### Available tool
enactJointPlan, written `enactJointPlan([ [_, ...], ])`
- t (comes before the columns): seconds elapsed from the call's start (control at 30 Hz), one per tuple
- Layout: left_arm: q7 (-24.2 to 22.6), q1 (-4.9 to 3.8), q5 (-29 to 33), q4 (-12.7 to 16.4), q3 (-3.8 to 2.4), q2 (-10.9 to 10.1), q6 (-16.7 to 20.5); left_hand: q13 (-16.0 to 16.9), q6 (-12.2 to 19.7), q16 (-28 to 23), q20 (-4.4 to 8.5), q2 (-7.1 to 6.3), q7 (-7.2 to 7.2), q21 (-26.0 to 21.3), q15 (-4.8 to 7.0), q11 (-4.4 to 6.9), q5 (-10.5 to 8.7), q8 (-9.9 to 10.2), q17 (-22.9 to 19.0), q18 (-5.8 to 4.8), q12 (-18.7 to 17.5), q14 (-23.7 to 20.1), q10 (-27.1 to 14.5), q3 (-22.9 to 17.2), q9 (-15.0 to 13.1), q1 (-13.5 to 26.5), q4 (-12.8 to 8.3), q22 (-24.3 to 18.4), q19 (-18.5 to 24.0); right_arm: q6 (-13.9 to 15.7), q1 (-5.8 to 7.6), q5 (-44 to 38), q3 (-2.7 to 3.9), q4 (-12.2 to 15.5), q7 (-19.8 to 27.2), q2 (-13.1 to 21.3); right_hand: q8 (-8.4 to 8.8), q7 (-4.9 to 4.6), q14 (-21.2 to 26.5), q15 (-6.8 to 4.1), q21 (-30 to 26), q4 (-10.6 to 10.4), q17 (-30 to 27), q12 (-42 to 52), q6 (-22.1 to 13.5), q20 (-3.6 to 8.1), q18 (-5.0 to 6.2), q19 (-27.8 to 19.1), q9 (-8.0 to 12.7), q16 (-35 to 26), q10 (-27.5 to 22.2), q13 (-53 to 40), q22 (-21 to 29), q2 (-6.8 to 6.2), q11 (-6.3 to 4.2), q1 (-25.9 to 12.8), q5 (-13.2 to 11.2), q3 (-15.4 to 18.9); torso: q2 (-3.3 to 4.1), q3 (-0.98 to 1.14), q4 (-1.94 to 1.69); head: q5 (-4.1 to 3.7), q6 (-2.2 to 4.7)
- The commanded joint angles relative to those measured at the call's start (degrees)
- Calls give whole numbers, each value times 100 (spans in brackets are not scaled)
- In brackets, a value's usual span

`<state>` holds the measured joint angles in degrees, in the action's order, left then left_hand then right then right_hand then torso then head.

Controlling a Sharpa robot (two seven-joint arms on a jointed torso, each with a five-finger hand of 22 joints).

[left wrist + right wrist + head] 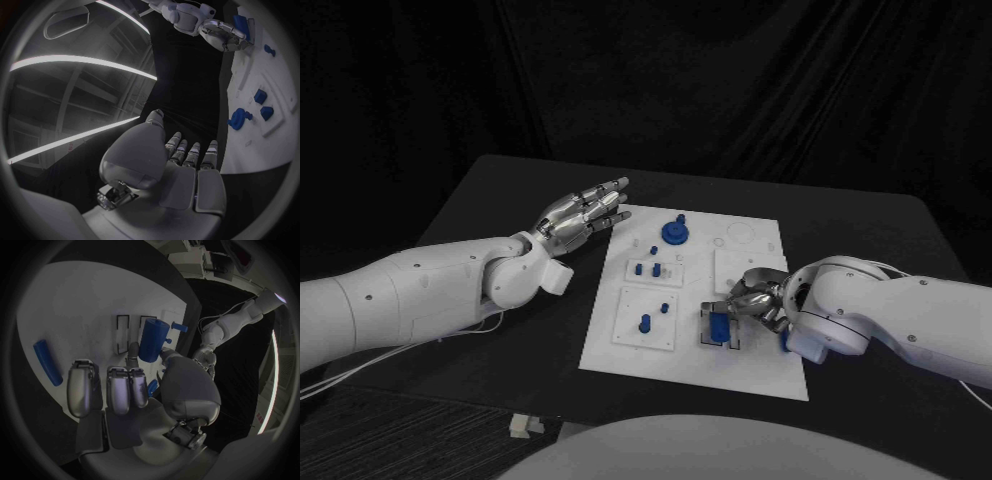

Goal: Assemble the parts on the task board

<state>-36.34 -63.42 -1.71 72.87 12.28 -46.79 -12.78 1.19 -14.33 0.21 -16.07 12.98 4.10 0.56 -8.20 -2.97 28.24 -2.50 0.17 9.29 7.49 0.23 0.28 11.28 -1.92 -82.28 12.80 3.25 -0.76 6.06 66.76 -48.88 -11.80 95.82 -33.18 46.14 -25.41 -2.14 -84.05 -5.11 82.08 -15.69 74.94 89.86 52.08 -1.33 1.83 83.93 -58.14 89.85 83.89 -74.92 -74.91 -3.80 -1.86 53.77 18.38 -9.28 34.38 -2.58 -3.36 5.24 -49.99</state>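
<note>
The right hand pinches a blue part level over the board, probably so it can go straight down into a slot. The part sits at the fingertips, near the board's 4 o'clock corner. The left hand waits spread at 10 o'clock.

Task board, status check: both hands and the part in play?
Left hand open, hovering at the task board far-left corner. Right hand pinching a blue cylinder over the board's near right. Nothing in the way.
</note>
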Motion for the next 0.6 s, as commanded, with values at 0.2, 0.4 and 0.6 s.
enactJointPlan([
  [0.2, -46, 7, 7, 5, -6, 10, -78, -5, 4, 28, -32, 47, 16, 10, -44, -23, 28, -36, -1, 93, -8, -14, -7, -36, -4, 11, -3, -2, 0, -101, -32, -60, -10, 16, -160, 1, 7, -31, -595, 38, -36, -63, 1506, 14, -24, -35, 39, 188, 24, 15, 611, -1508, -1212, 29, 43, -166, -476, 215, 2, -1, -1, 14, -1],
  [0.4, -40, 7, 7, 3, -6, 12, -85, -6, 6, 31, -32, 43, 12, 10, -54, -7, 32, -37, 0, 92, -15, -14, -11, -31, -4, 12, -6, -4, 0, -128, -40, -61, -10, 16, -162, -1, -8, -34, -595, 40, -38, -49, 1506, 14, -33, -37, 39, 190, 39, 15, 611, -1508, -1213, -11, 45, -176, -847, 372, 2, 0, -2, 9, -1],
  [0.6, -31, 7, 7, -2, -6, 17, -95, -6, 6, 31, -32, 43, 12, 10, -54, -7, 32, -37, 0, 92, -15, -14, -11, -31, -4, 12, -6, -4, 0, -185, -47, -61, -10, 14, -167, -2, -19, -33, -595, 40, -40, -16, 1506, 14, -29, -37, 38, 192, 45, 15, 611, -1508, -1213, -64, 44, -118, -988, 445, 3, 0, 2, 6, -1],
])
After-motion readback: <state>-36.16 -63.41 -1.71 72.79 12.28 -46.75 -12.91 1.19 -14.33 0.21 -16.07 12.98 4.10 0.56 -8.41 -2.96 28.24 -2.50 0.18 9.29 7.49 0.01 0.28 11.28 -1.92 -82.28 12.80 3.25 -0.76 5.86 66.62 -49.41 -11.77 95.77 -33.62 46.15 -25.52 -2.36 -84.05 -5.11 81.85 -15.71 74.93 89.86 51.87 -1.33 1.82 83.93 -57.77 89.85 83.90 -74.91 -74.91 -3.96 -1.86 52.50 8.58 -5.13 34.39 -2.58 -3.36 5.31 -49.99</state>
